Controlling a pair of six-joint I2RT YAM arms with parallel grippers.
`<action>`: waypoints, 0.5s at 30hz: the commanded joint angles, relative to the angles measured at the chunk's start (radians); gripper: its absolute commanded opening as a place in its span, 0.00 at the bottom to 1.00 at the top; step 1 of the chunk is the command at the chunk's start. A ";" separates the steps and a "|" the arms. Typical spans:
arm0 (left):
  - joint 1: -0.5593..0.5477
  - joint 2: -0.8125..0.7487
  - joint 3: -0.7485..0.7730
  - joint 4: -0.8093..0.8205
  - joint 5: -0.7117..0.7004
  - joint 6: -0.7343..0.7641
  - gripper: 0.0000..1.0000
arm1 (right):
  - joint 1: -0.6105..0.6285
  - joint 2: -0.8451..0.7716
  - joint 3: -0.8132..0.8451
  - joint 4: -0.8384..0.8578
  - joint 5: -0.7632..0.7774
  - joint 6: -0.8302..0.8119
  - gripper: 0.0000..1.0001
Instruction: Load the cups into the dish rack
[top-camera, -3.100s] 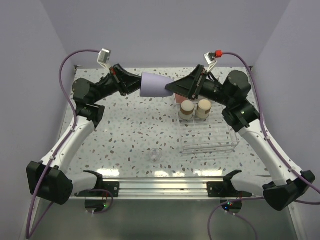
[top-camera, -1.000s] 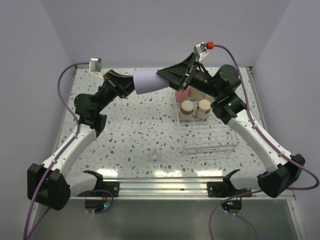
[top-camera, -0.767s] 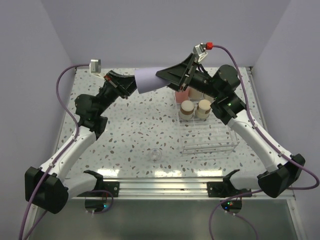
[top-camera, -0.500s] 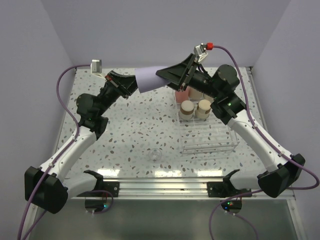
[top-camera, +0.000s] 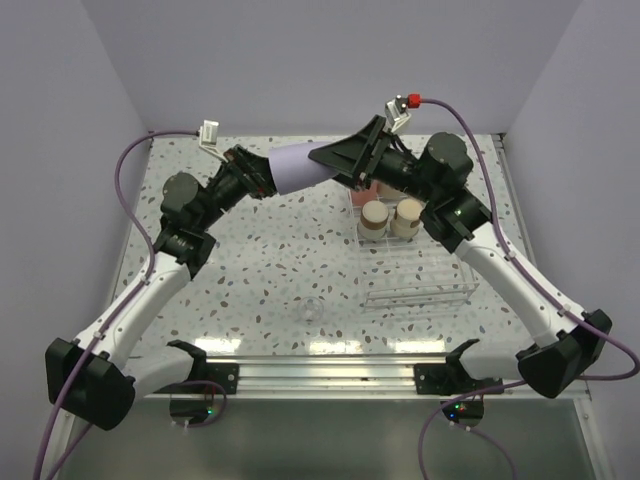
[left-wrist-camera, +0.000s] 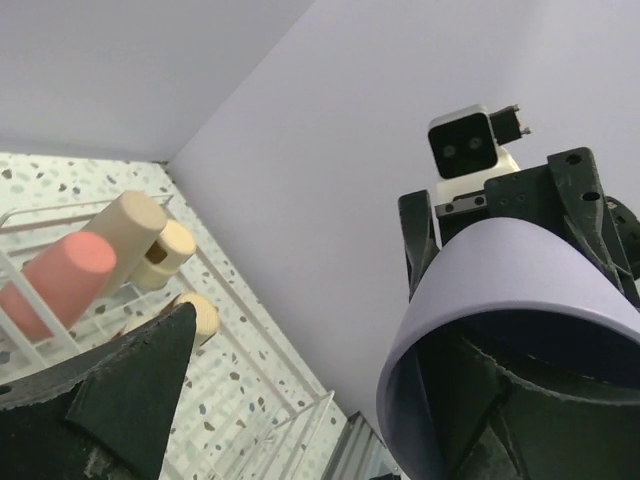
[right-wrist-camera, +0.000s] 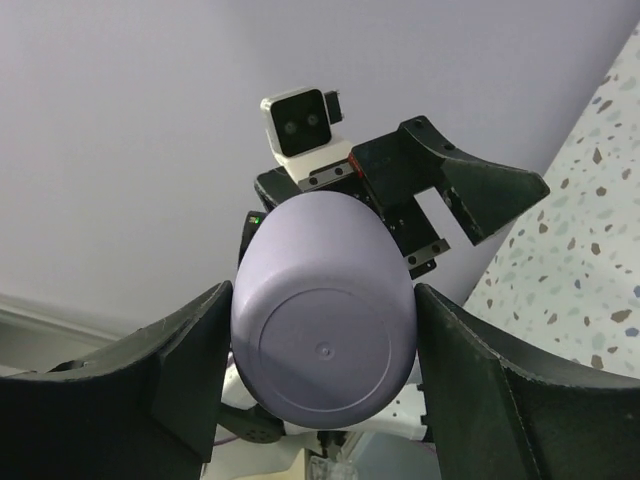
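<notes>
The lavender cup (top-camera: 293, 166) hangs on its side in the air above the back of the table, between my two grippers. My right gripper (top-camera: 338, 160) is shut on its base end, one finger pressing each side of the lavender cup (right-wrist-camera: 322, 290). My left gripper (top-camera: 258, 176) is open at the cup's mouth; one finger (left-wrist-camera: 520, 420) reaches inside the rim, the other finger (left-wrist-camera: 110, 390) stands well clear. In the clear dish rack (top-camera: 420, 282) stand a pink-red cup (top-camera: 364, 191), a tan cup (left-wrist-camera: 125, 228) and two short beige cups (top-camera: 374, 219) (top-camera: 406, 216).
A small clear object (top-camera: 312, 308) lies on the speckled table in front of the arms. The rack's near half (top-camera: 415, 290) holds no cups. Walls close the table in at the back and on both sides.
My left gripper has opened off the lavender cup's rim and its wrist has turned a little. The right gripper has closed on the cup's base and keeps it aloft in nearly the same spot.
</notes>
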 joint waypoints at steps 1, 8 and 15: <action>0.022 -0.048 0.027 -0.202 -0.061 0.109 0.92 | 0.009 -0.058 0.017 -0.067 0.034 -0.058 0.00; 0.092 -0.142 -0.012 -0.376 -0.079 0.181 1.00 | -0.011 -0.075 0.061 -0.296 0.137 -0.186 0.00; 0.100 -0.157 0.103 -0.712 -0.306 0.296 1.00 | -0.092 -0.116 0.036 -0.438 0.204 -0.267 0.00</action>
